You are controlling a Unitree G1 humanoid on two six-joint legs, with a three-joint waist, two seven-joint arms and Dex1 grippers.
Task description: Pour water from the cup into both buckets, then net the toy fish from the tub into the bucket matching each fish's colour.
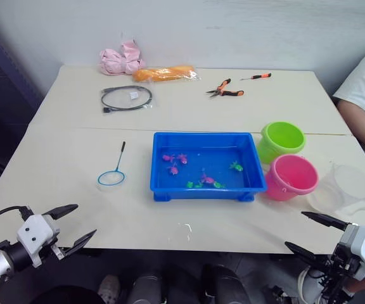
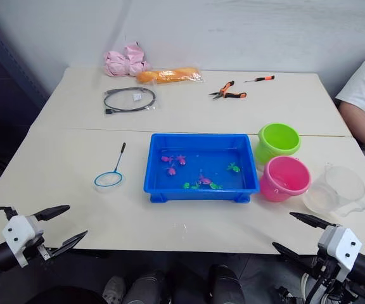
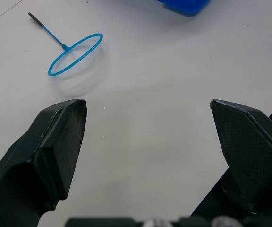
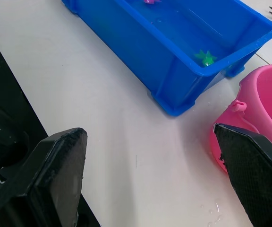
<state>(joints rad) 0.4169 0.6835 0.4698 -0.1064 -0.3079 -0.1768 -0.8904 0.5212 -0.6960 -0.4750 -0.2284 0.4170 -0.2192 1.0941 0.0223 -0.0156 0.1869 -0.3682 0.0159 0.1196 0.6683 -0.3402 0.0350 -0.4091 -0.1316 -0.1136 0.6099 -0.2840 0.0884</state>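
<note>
The blue tub (image 1: 165,185) sits mid-table with water and several pink and green toy fish (image 1: 206,178) in it. To its right stand the lime green bucket (image 1: 281,140) and, nearer me, the pink bucket (image 1: 291,177). The clear cup (image 1: 345,189) rests right of the pink bucket. The net (image 1: 112,176) lies flat on the table left of the tub. My left gripper (image 1: 70,225) hangs open at the table's near left edge, holding nothing. My right gripper (image 1: 310,233) is open at the near right edge, short of the cup.
At the back of the table (image 1: 75,152) lie a black cable loop (image 1: 126,97), pink cloth (image 1: 120,60), an orange packet (image 1: 165,73), pliers (image 1: 224,90) and a small screwdriver (image 1: 257,76). A person's arm (image 1: 363,123) reaches in at the right.
</note>
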